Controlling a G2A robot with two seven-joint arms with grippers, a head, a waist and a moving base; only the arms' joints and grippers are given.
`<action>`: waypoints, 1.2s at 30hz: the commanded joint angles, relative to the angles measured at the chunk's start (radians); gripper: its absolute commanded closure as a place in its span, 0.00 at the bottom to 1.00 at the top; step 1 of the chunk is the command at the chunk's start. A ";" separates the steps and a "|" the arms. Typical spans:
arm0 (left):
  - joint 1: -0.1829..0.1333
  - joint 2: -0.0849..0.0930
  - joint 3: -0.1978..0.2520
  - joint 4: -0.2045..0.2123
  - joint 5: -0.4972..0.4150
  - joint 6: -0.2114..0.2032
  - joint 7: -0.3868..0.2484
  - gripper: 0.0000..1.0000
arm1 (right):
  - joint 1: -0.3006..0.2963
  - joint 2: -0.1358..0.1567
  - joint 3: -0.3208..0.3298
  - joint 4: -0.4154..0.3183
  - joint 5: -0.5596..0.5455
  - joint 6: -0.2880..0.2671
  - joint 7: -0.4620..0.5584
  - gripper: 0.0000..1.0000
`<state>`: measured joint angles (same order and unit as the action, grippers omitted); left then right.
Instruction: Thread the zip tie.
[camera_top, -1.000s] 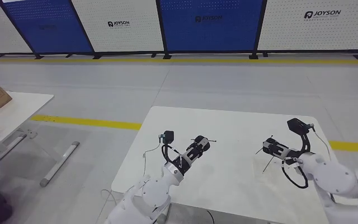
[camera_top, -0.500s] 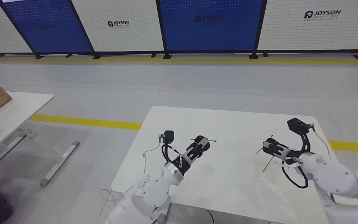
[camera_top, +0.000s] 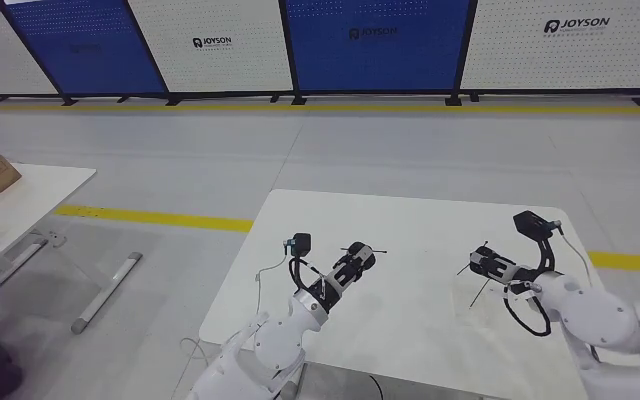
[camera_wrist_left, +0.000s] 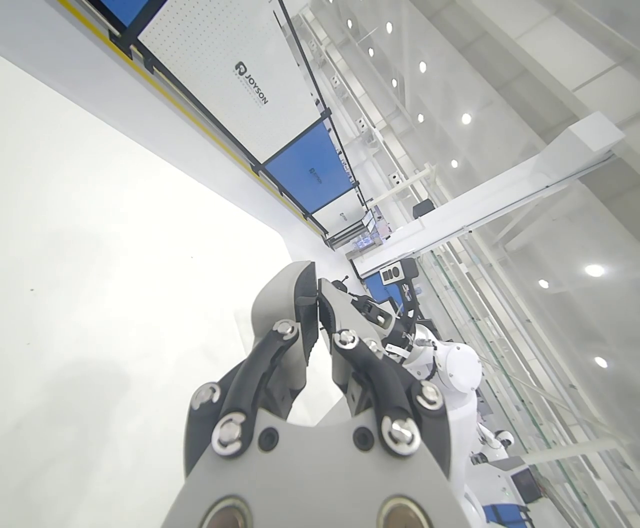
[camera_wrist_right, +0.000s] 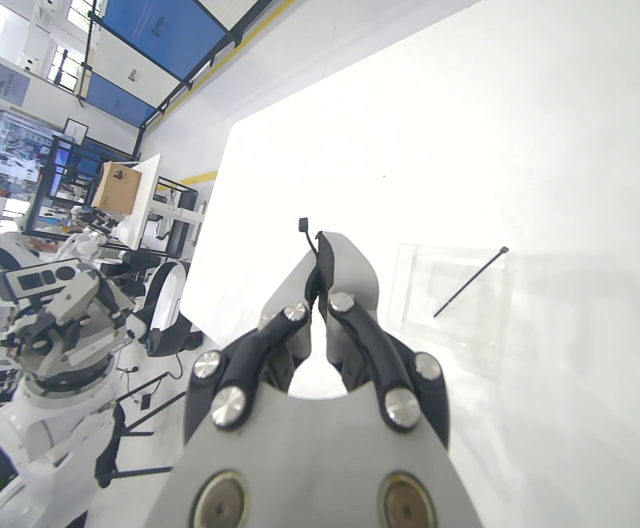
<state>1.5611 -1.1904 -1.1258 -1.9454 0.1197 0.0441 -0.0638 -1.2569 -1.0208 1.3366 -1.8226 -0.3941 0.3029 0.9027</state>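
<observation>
Two arms are over a white table (camera_top: 420, 225), well apart from each other.

The right claw (camera_wrist_right: 319, 250) is over the right part of the table, also seen from above (camera_top: 483, 264). Its fingers are pinched together on a black zip tie (camera_wrist_right: 310, 239). The strap runs up between the pads, and its square head sticks out just past the fingertips, clear of the table.

A clear tray (camera_wrist_right: 450, 345) lies flat on the table beside this claw. A second black zip tie, the loose zip tie (camera_wrist_right: 470, 282), lies straight across the tray at a slant, and no claw touches it.

The left claw (camera_wrist_left: 317, 287) is over the left-middle part of the table, shown from above at (camera_top: 358, 258). Its fingers are drawn narrow, with the pads (camera_wrist_left: 305, 300) meeting at the tips. From above, a thin black strip (camera_top: 375, 250) crosses the tip of this claw and sticks out on both sides. I cannot tell from the wrist view whether the pads grip it.

On the far side of the floor, beyond a yellow line (camera_top: 320, 106), stands a row of blue and white panels (camera_top: 380, 45).
</observation>
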 joint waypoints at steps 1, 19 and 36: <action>0.000 0.000 0.000 0.000 0.000 0.000 0.000 1.00 | 0.000 0.000 0.000 0.000 0.000 0.000 0.000 1.00; 0.000 0.000 0.000 0.000 0.000 0.000 0.000 1.00 | -0.151 -0.020 -0.022 -0.147 0.057 -0.033 -0.302 1.00; -0.060 -0.010 0.067 0.059 0.030 0.018 -0.043 1.00 | -0.163 -0.028 -0.053 -0.145 0.054 -0.060 -0.373 1.00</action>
<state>1.5124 -1.1980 -1.0680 -1.8988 0.1596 0.0594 -0.1062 -1.4155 -1.0458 1.2946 -1.9638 -0.3366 0.2493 0.5648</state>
